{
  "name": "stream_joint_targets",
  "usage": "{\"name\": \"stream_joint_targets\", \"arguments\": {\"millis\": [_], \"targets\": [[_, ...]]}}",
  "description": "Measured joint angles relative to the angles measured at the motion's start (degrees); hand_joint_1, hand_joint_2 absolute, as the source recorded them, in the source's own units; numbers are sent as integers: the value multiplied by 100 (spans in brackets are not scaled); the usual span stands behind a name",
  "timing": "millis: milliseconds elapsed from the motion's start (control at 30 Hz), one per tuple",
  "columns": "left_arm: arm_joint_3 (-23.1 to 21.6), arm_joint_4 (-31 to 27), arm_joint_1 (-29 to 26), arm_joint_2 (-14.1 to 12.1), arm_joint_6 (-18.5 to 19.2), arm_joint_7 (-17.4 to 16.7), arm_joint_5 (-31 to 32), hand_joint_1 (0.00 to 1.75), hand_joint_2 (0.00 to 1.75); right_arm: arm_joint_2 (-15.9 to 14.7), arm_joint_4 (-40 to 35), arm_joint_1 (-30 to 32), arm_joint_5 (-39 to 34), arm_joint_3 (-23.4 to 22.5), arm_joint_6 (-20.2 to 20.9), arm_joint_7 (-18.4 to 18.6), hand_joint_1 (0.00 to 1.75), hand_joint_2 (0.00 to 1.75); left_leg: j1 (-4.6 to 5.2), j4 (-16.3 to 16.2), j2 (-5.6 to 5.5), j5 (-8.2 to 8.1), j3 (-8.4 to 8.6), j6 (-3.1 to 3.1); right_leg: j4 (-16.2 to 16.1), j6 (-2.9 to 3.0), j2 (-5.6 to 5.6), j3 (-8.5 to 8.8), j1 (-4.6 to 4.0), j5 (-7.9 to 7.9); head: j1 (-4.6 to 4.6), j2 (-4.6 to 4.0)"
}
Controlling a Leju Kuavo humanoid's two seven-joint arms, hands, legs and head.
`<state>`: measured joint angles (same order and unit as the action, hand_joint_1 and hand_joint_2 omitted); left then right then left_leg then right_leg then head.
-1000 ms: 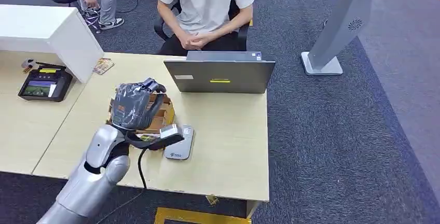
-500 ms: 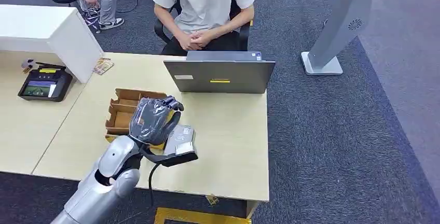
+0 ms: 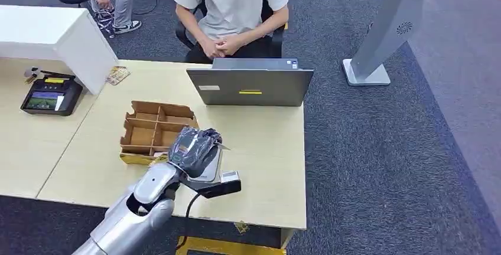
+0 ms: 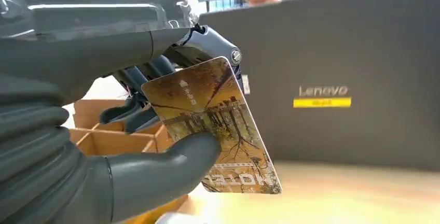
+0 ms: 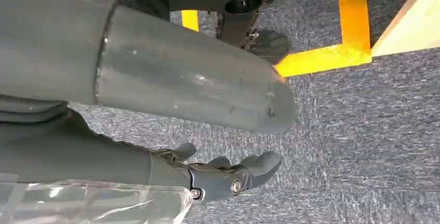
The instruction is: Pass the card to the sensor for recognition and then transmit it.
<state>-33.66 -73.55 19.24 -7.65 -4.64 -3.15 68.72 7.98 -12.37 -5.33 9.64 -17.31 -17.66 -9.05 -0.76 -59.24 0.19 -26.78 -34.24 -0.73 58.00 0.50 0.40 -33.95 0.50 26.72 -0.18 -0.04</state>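
We see left robot hand point(image 4: 78, 146) pinching card point(image 4: 212, 125) by lower edge: thin, stiff, slick, so slippery; right robot hand point(image 5: 197, 175) loosely spread, empty.

Dark grey carpet point(image 3: 378, 149) covers the floor, with yellow tape point(image 5: 358, 22) marked beside the pale wooden worktop point(image 3: 266, 149); a white cabinet point(image 3: 53, 33) stands alongside.

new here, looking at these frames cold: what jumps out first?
The left robot hand stands out first, pinching a glossy brown picture card between thumb and fingers. In the head view that robot hand hangs over the flat grey card sensor near the front edge of the pale wooden table, beside a brown cardboard divider box. Behind them stands a dark grey laptop, with a person seated at it.
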Motion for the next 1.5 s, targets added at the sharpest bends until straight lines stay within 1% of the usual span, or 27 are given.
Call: {"name": "stream_joint_targets", "arguments": {"millis": [333, 500, 600, 867, 1067, 1267, 1500], "targets": [[-26, 239, 30, 85, 18, -83, 35, 175, 175, 0, 2, 18, 0, -33, 2, 2, 0, 0, 0, 0, 0, 0, 0, 0, 0, 0, 1, 0, 0, 0, -2, 0], [-26, 389, 60, 125, 31, -357, 219, 175, 175, 0, 2, 26, 22, -39, 4, 2, 0, 0, 0, 0, 0, 0, 0, 0, 0, 0, 0, 0, 0, 0, -2, 0], [-26, 575, 108, 170, 16, -529, 297, 175, 175, 0, 2, 33, 96, -39, 11, 37, 0, 0, 0, 0, 0, 0, 0, 0, 0, 0, 0, 1, 0, 0, 0, 0], [-24, 853, 178, 221, 0, -617, 389, 175, 175, 0, 4, 35, 125, -39, 11, 66, 0, 0, 0, 0, 0, 0, -1, 0, 0, 0, 0, 0, 0, 0, 0, 0], [-18, 1276, 307, 293, -6, -870, 621, 175, 175, 0, 4, 32, 243, -39, 17, 140, 0, 0, 0, 0, -1, 0, -1, 0, 0, 0, -2, 1, 0, 0, 0, 0], [39, 1607, 370, 376, -17, -872, 651, 175, 175, 0, 7, 33, 280, -39, 17, 153, 0, 0, 0, 0, -2, 0, -1, 0, 0, 0, -2, 1, 0, 0, 0, -2], [46, 1738, 427, 420, -35, -872, 654, 175, 175, 0, 7, 33, 282, -39, 17, 155, 0, 0, 0, 0, -3, 0, -1, 0, 0, 0, -3, 2, 0, 0, 0, -2]]}}
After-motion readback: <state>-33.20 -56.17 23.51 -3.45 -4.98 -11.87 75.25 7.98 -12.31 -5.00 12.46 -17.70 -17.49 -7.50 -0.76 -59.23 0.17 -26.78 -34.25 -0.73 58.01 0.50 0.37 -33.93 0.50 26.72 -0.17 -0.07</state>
